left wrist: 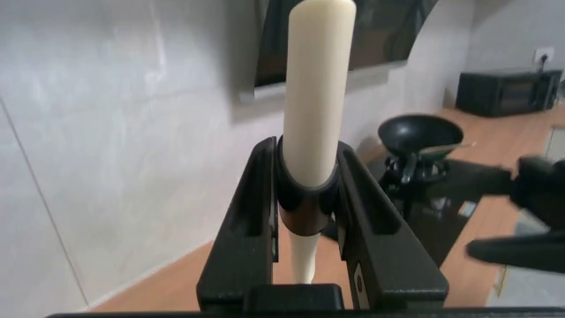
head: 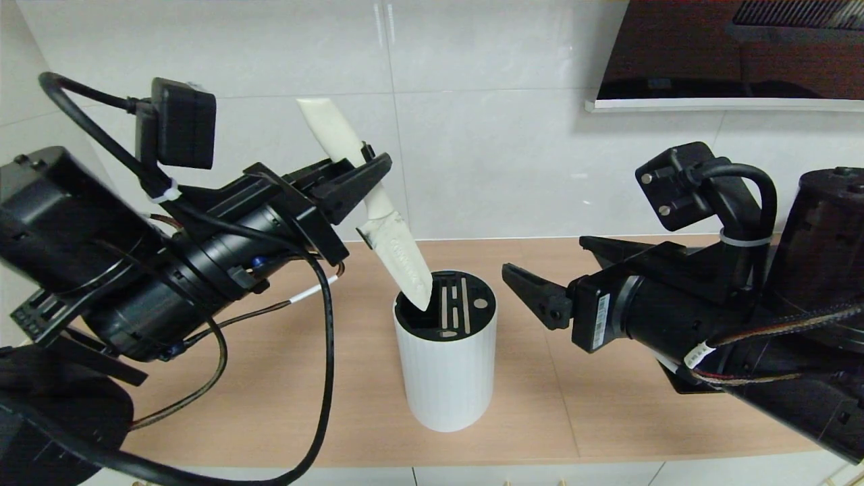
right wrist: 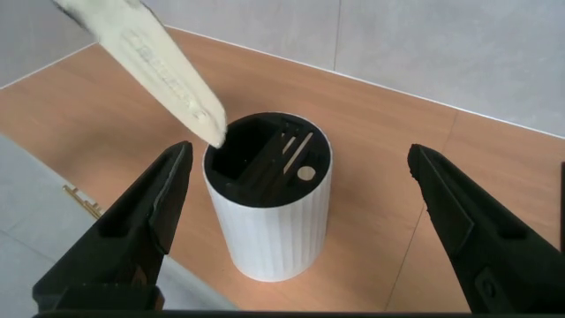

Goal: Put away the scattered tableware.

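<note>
A white ribbed cylinder holder [head: 447,368] with a black slotted top stands mid-counter, also seen from above in the right wrist view [right wrist: 274,234]. My left gripper [head: 356,181] is shut on the cream handle of a white knife [head: 385,226], held tilted above the holder. The blade tip is just above the large opening at the holder's left side [right wrist: 216,132]. In the left wrist view the fingers [left wrist: 362,208] clamp the knife handle [left wrist: 316,97]. My right gripper [head: 540,287] hangs open just right of the holder, its fingers [right wrist: 146,221] spread wide and pointing toward it, nothing held.
The wooden counter [head: 594,398] runs along a white tiled wall. A dark range hood [head: 729,54] hangs at the upper right. Farther along the counter, a black pan [left wrist: 420,134] on a stove and a black microwave [left wrist: 508,88] appear.
</note>
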Controlling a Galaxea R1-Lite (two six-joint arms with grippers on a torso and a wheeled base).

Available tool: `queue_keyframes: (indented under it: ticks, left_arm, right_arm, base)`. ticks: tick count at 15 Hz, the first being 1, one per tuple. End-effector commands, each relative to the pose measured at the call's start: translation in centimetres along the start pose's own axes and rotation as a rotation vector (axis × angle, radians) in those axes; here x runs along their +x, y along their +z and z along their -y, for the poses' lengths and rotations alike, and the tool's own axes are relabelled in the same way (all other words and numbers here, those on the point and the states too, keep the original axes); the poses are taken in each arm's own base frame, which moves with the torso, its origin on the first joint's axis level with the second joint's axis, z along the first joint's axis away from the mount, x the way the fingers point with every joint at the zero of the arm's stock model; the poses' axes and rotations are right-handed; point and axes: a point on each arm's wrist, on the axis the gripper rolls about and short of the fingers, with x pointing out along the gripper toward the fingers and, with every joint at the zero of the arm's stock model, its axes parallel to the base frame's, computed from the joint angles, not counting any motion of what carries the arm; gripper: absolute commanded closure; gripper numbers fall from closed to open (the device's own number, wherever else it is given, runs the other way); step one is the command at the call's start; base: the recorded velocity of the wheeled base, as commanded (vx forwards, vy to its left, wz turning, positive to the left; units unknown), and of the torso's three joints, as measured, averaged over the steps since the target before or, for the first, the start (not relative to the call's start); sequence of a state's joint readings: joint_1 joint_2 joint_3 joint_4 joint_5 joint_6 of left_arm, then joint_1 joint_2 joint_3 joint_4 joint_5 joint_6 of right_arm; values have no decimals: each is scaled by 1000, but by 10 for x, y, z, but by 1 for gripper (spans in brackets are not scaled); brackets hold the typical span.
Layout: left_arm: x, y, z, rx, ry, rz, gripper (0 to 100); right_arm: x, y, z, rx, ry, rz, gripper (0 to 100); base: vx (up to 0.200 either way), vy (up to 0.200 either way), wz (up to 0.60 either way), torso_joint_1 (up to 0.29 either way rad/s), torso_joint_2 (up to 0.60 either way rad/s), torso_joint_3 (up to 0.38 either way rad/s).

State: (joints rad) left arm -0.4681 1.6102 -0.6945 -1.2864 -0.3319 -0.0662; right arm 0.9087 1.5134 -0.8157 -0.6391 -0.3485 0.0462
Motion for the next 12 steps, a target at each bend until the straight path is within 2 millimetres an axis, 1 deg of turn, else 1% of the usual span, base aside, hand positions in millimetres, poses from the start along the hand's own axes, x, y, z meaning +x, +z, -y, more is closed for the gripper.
queue_keyframes:
  ticks: [1,4,5,6,7,12]
  left_arm:
    - [6,-20,-3,-13,4,-56,100]
    - [12,-40,-7,-20,7,-72,100]
    - [13,-42,-8,-17,7,-67,100]
    - [16,-51,-9,-16,6,-64,100]
    - [18,-55,-10,-17,7,-67,100]
    - [19,-65,-11,-27,8,-93,100]
  right_arm:
    - [1,-2,-1,-2,1,-6,0]
    - [4,-4,-1,-6,1,-16,0]
    - [3,-4,-1,-5,1,-14,0]
    - [3,-4,-1,-5,1,-13,0]
    - [3,-4,-1,-7,1,-14,0]
    - [4,-5,-1,-13,-1,-17,0]
  base:
    - [0,0,0,0,0,0]
    - [0,0,0,0,0,0]
    - [0,0,0,0,0,0]
    - [0,0,0,0,0,0]
    - [0,0,0,0,0,0]
    - [0,0,0,0,0,0]
